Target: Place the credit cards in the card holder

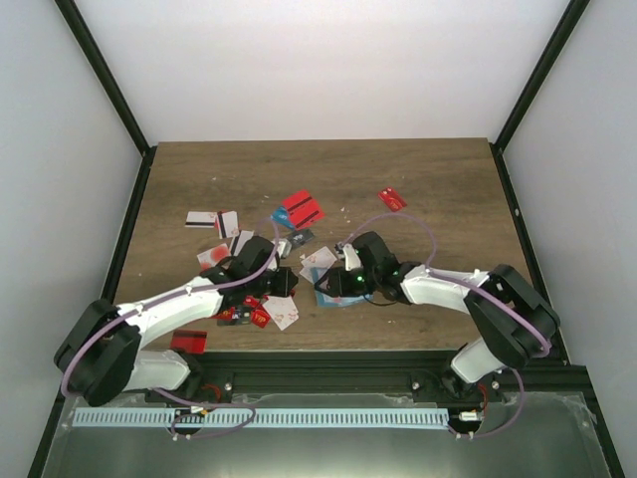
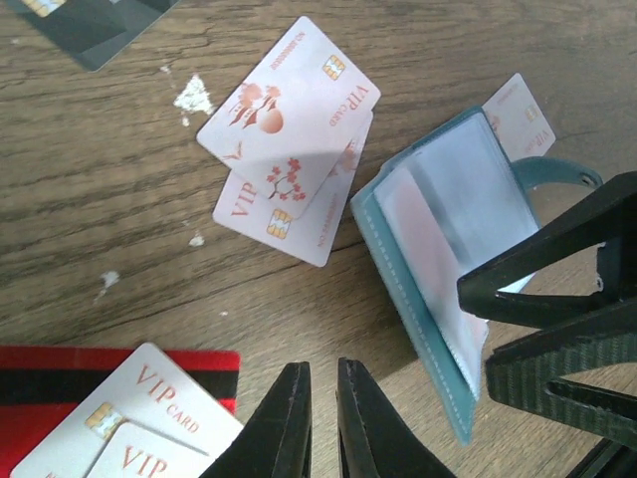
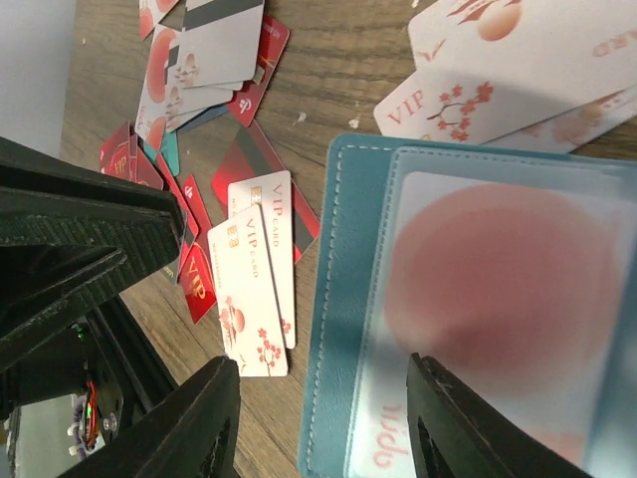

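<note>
**Q:** Right wrist view: how does the right claw [image 3: 318,363] stand?

**A:** Wide. Its two fingers are well apart and nothing is gripped between them.

**Q:** Where is the card holder [image 3: 343,299] relative to it?

**A:** Directly beneath and ahead of the tips, lying half-open on the wooden table [image 3: 348,60] with one cover tilted up. The holder's teal edge runs up between the fingers, so one finger hangs over a clear pocket and the other over bare wood. A card with a red disc [image 3: 508,289] sits inside that pocket. Whether either finger touches the holder cannot be told.

**Q:** Left wrist view: and the left claw [image 2: 320,376]?

**A:** Narrow. Only a thin slit separates the fingers, and the slit is empty.

**Q:** Where is the holder from that claw?

**A:** Ahead and to its right, apart from the tips. The right claw's black fingers reach in over the holder's nearer end.

**Q:** Which loose credit cards [image 1: 299,209] lie close by?

**A:** An overlapped pair of white VIP cards [image 2: 289,149] lies ahead of the left claw, just beside the holder's far corner. A red black-striped card [image 2: 50,373] lies to the claw's left, with two more white VIP cards [image 2: 149,403] resting on it. A dark card [image 2: 90,30] lies far ahead on the left.
</note>
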Controlling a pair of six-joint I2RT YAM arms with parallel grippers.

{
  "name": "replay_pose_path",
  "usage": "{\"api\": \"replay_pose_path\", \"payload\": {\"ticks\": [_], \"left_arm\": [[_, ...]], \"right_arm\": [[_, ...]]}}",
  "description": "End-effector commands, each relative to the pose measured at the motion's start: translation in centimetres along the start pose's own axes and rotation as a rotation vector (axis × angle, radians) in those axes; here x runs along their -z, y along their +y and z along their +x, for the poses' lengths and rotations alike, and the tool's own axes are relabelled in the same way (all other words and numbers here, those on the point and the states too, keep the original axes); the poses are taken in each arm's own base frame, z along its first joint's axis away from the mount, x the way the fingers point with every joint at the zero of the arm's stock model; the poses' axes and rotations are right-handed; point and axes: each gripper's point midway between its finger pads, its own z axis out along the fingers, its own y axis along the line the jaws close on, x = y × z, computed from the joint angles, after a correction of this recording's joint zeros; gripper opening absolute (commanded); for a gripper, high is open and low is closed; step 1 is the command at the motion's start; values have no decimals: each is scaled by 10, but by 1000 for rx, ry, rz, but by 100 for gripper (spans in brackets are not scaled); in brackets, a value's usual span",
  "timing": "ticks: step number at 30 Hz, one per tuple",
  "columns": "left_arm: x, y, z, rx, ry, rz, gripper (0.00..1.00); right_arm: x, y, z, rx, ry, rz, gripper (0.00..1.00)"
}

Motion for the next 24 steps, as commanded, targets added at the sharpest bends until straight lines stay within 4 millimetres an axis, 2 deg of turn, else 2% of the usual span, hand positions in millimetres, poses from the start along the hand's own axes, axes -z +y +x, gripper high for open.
{"api": "replay_pose_path", "payload": {"ticks": [1, 8, 15, 18, 21, 24], "left_arm": [[9, 12, 3, 10, -18, -33, 12], [28, 25, 2, 20, -54, -105, 23], [50, 40, 3, 95, -104, -187, 41], [58, 55, -2, 134, -164, -262, 50], [64, 65, -15, 155, -220, -324, 59], [65, 78, -24, 193, -232, -369, 61]], "right_arm": [[-10, 13, -3, 8, 19, -21, 48], [-9, 33, -11, 54, 16, -65, 50], [-9, 45, -26, 117, -1, -53, 53], [-11, 50, -40, 140, -32, -45, 54], [-15, 54, -60, 166, -75, -13, 57], [-20, 59, -80, 191, -102, 6, 57]]}}
